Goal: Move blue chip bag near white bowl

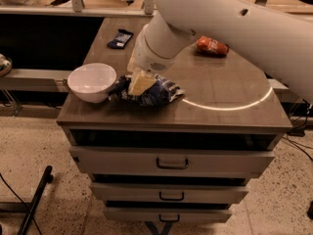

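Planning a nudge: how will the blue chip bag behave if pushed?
Probably floppy: the blue chip bag looks wrinkled under the gripper, so it may crumple rather than slide. Puffy, so likely light. Lying flat beside the white bowl, it shouldn't roll.

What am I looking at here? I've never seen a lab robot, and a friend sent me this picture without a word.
There is one picture, from one camera that looks down at an angle on a cabinet. Where the camera is mounted cannot be told.

The big white tube coming in from the upper right is the robot's arm. At its tip sits the claw, the part that grasps. It is down on the blue chip bag, a wrinkly foil bag lying on the cabinet top. Whether the claw is gripping the bag cannot be told.

Right beside the bag, to its left, stands a white bowl. Farther back lie a small dark-blue packet and an orange-red can. Below the top are drawers.
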Robot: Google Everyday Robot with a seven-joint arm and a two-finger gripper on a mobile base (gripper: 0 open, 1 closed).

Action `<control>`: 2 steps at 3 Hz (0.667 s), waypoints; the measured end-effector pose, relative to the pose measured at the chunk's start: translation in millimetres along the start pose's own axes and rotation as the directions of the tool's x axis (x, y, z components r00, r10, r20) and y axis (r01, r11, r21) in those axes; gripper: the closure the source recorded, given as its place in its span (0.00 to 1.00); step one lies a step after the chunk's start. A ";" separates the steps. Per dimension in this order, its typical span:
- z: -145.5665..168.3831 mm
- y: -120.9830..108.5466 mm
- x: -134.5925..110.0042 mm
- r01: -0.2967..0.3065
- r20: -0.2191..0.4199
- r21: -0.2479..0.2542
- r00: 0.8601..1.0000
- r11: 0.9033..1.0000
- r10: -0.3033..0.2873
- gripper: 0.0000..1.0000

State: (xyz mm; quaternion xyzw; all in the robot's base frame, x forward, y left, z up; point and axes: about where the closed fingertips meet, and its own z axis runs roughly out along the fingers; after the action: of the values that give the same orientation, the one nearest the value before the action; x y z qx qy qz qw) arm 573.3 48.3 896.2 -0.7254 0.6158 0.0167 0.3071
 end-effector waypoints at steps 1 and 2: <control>-14.7 -1.4 3.0 -0.006 0.021 -0.006 1.000 1.000 0.007 0.00; -39.4 -16.3 22.6 -0.054 0.047 -0.030 0.997 0.998 0.056 0.00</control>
State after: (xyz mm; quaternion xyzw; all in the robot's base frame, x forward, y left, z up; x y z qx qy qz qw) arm 579.5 10.8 926.0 -0.7119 0.6278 0.0512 0.3106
